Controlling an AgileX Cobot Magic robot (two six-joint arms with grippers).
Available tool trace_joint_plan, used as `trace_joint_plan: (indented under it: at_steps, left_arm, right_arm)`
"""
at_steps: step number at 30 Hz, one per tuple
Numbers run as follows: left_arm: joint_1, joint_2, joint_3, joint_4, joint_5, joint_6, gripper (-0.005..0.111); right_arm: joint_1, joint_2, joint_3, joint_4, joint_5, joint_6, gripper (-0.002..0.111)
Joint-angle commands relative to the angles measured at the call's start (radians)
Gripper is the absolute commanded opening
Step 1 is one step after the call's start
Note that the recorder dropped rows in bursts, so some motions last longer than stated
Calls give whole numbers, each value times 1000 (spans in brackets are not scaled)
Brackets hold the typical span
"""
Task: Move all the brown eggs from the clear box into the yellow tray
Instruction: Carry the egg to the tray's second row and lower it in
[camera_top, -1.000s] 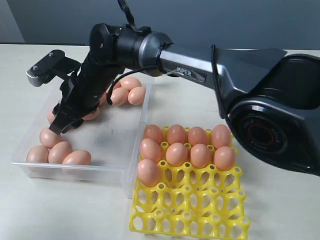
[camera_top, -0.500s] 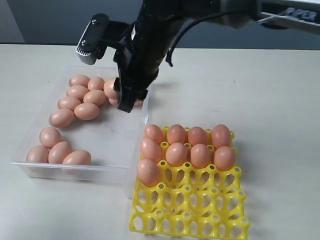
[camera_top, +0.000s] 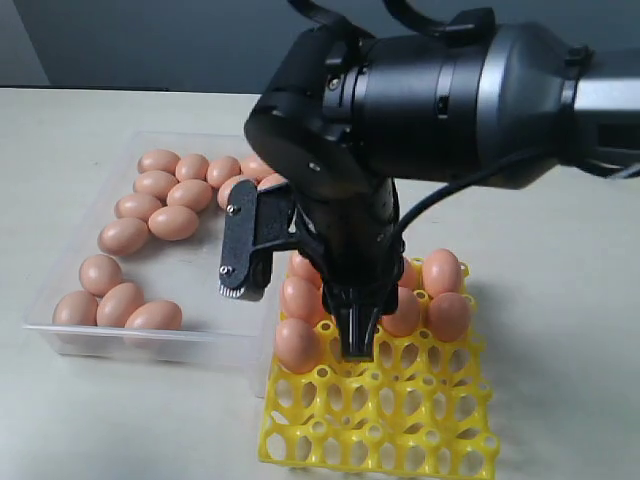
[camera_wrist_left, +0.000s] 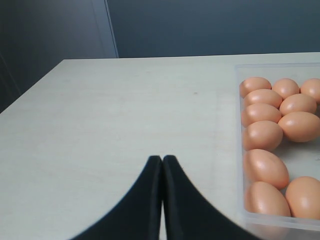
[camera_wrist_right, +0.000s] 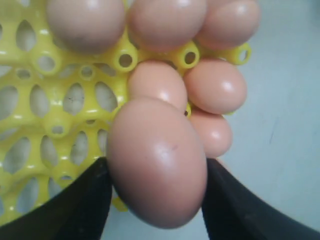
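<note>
My right gripper (camera_wrist_right: 156, 172) is shut on a brown egg (camera_wrist_right: 157, 162) and holds it just above the yellow tray (camera_wrist_right: 65, 110), beside the eggs (camera_wrist_right: 215, 85) that sit in its cups. In the exterior view this gripper (camera_top: 355, 338) points down over the tray's (camera_top: 400, 425) second and third rows; the held egg is hidden behind it there. Several tray eggs (camera_top: 448, 315) fill the far rows. The clear box (camera_top: 215, 280) to the left holds several more eggs (camera_top: 150, 222). My left gripper (camera_wrist_left: 162, 160) is shut and empty over bare table beside the box wall (camera_wrist_left: 239, 150).
The right arm's dark bulk (camera_top: 440, 100) hangs over the box's far right corner and the back of the tray. Light table (camera_top: 560, 300) lies on all sides. The tray's near rows (camera_top: 440, 450) hold no eggs.
The right arm has swung from the left part of the clear box to above the yellow tray, carrying an egg. The eggs left in the box have not moved.
</note>
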Motion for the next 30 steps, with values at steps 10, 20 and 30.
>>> trace_joint_plan:
  at_steps: [10, 20, 30]
  left_arm:
    - [-5, -5, 4, 0, -11, 0, 0]
    - [-5, -5, 4, 0, -11, 0, 0]
    - [-5, -5, 4, 0, -11, 0, 0]
  right_arm:
    - [22, 64, 47, -2, 3, -10, -1]
    - [95, 139, 47, -45, 3, -33, -1]
    - [107, 163, 47, -148, 3, 15, 14]
